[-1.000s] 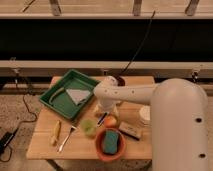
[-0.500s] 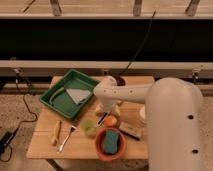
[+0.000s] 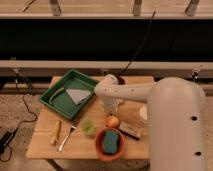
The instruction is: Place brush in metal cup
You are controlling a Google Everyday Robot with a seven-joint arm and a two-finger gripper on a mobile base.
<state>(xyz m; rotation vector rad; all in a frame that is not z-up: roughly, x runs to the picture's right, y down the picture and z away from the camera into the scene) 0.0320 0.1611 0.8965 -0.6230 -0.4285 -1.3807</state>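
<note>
Claw: the claw (image 3: 109, 106) hangs at the end of the white arm (image 3: 125, 91), low over the middle of the desk (image 3: 45, 146), just right of the green tray (image 3: 60, 106). It is almost shut; whether it has hold of anything, I cannot tell.
Brush: it does not stand out clearly anywhere. A pale shape right under the claw may be part of it (this is a guess).
Metal cup: not made out; the arm may hide it.
Neighbours: a translucent green cup (image 3: 89, 126), an orange fruit (image 3: 112, 121) and a red bowl (image 3: 99, 150) with a green sponge (image 3: 110, 142) crowd the front of the desk.
Handling: judged light, stiff and slim, with a smooth handle that could slip or swing.
Hold: best taken mid-handle, a little toward the wider end, so the long handle hangs steady.
Risk: being much longer than the cup, it may lean and tip the cup.
</note>
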